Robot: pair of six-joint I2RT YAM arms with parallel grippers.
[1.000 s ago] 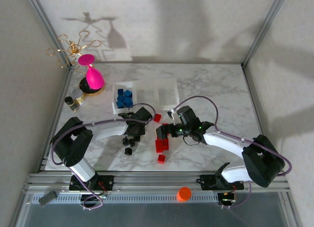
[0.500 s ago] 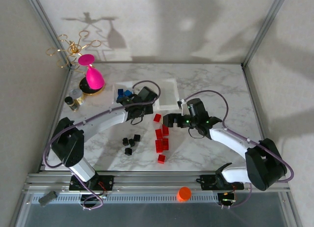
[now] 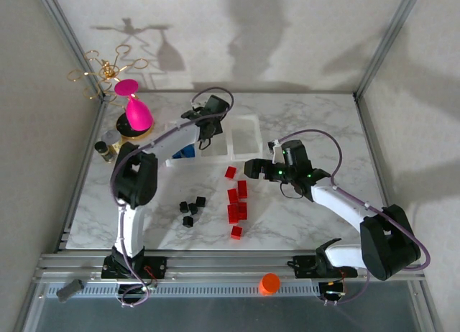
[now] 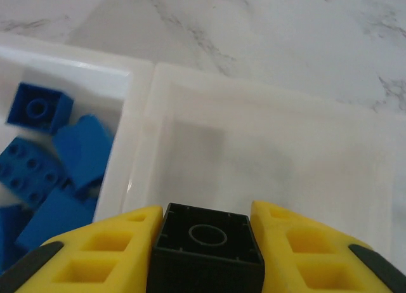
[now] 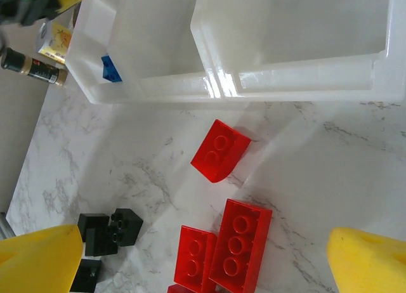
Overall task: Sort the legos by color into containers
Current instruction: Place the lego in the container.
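Left jaws gripping small black plastic brick [image 4: 205,245] over middle clear plastic bin [image 4: 266,153], right jaws spread wide above red bricks [image 5: 238,245]

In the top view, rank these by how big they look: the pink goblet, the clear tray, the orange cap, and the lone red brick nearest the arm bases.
Largest to smallest:
1. tray, though the left arm hides part of it
2. goblet
3. cap, which may be nearer the camera, so its lead is unsure
4. red brick
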